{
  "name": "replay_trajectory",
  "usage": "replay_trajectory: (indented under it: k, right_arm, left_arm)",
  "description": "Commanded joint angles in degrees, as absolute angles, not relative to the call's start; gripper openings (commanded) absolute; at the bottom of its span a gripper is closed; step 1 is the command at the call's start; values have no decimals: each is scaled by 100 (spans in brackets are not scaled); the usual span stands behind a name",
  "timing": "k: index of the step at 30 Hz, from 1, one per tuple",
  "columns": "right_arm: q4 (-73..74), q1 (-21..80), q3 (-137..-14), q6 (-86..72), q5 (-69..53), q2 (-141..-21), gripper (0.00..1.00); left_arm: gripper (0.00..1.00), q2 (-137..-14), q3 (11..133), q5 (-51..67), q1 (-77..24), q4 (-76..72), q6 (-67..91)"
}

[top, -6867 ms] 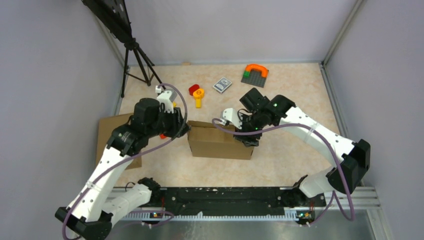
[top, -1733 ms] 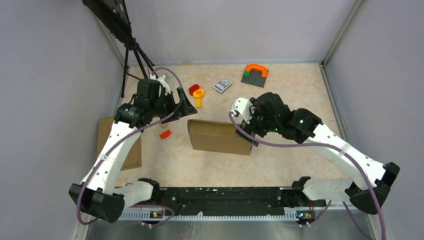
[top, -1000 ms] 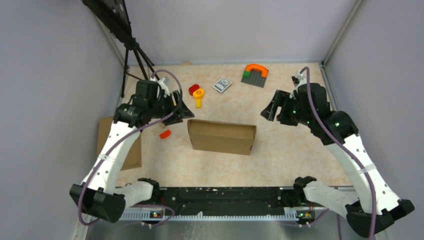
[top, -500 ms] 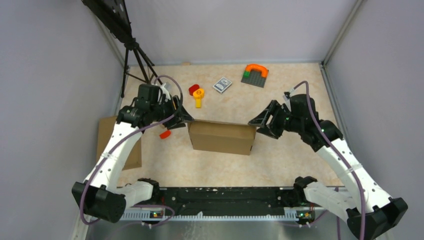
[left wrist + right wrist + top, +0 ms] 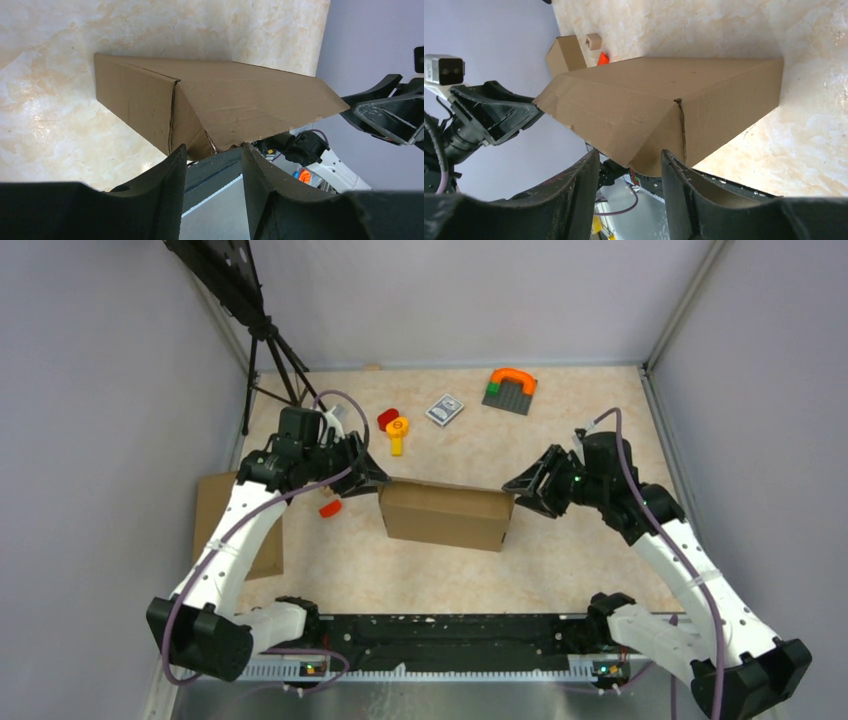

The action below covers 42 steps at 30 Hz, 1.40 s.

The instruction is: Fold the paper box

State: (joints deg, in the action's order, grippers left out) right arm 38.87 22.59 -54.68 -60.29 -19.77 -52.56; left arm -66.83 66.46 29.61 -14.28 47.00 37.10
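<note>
Here the paper box [image 5: 445, 518] sits with its lid flap still raised near the middle of the desk [image 5: 590, 430], its long side running roughly along the near edge. The left end effector [image 5: 372, 476] is at the box's left end, by its far corner, with its fingers [image 5: 167, 172] spread apart and nothing held between them. The right end effector [image 5: 517, 488] is at the box's right end, likewise released, and its wrist view shows that end just beyond the parted fingers [image 5: 583, 175]. Whether either one touches the cardboard I cannot tell.

A flat cardboard piece [image 5: 213, 502] lies at the left edge, with a small orange piece [image 5: 329, 508] between it and the box. Toward the far edge are a red and yellow toy [image 5: 394, 428], a card pack [image 5: 445, 409] and a grey plate with an orange arch [image 5: 511, 387]. A tripod [image 5: 272, 355] stands in the far left corner.
</note>
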Motion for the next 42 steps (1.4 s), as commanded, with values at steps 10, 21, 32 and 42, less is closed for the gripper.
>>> replay_trajectory:
  k: [10,21,32,42]
  right_arm:
    - [3822,2197,-5061,-5990,-2004,-5099,36]
    - [3938,2198,-4838,-5660,-1732,-5116,30]
    - [4060,2198,-4826,-5192,-1538,-5074,35]
    - [4183,2197,-5395,-4950,-1607,-5124,57]
  left_arm:
    - [37,-6747,6404,3067,-1402,4423,3674]
    - [33,-6717,6155,3009,-1398,4447,3522]
    - [37,-6670,6024,2966,-1400,4588,3257]
    - [66,-6693,6756,3072,-1397,4895,3089]
